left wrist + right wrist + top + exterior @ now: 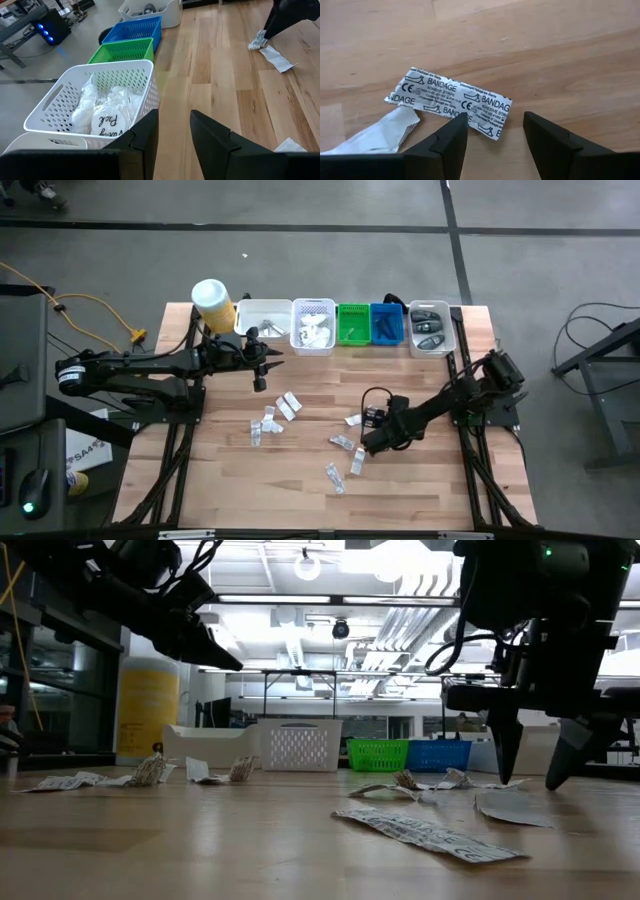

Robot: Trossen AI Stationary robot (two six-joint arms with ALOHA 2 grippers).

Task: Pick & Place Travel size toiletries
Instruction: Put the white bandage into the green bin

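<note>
Sachets are scattered across the wooden table; a bandage packet lies just ahead of the right gripper, held open and empty; farther back, the left gripper hangs parted, empty, beside the white basket.

Grey floor (bright ceiling lights)

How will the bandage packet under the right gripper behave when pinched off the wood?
The bandage packet lies flat and thin, so it is probably light and floppy, and may slide before lifting. The right gripper is open just above it; its fingers likely need an edge.
</note>
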